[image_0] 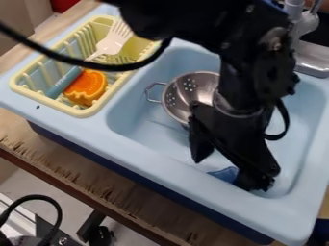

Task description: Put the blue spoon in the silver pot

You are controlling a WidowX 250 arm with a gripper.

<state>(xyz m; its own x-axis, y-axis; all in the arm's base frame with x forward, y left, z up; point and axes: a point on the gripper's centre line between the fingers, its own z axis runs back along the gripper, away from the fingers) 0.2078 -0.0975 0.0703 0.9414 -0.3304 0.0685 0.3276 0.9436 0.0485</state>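
Observation:
The black gripper (225, 169) hangs low over the front part of the sink, its two fingers spread wide apart. A blue spoon (225, 174) lies near the sink's front wall, partly behind the right-hand finger; the rest of it is hidden. The silver pot (177, 98), with round holes in its side and a wire handle at its left, stands farther back in the basin. The arm covers its right side.
The light blue sink (147, 154) surrounds the pot and spoon. On its left side sits a yellow rack (80, 113) holding a white fork-like utensil (113, 41) with a blue handle and an orange piece (87, 88). A faucet (302, 24) is at the back right.

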